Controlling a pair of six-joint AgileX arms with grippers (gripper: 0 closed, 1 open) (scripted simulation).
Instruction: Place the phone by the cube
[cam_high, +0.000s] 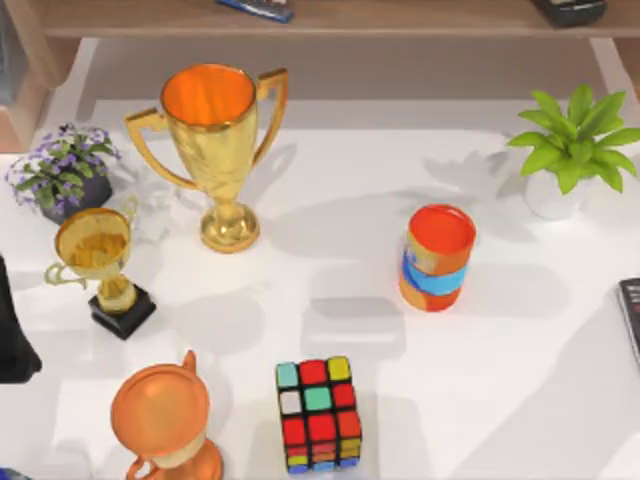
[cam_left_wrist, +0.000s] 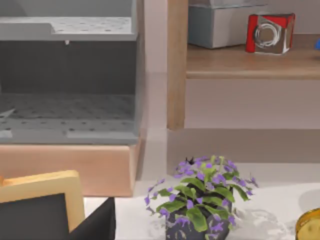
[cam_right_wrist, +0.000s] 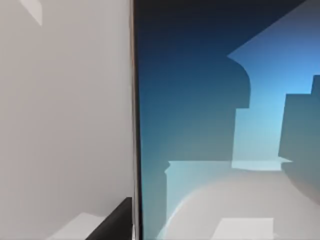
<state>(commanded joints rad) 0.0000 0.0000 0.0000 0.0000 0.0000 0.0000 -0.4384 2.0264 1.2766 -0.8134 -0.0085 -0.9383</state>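
From above, the colourful sticker puzzle cube (cam_high: 319, 415) sits at six o'clock and the slim dark phone (cam_high: 631, 318) at three o'clock on the white table (cam_high: 520, 380); the right wrist camera hangs right over the phone's blue screen (cam_right_wrist: 210, 110), grip unclear.

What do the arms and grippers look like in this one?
Plain matte black throughout. The left arm is a dark, blocky shape at the table's left edge. The left gripper and right gripper show as black, hard-edged angular pieces. I see no markings or cables on these parts.
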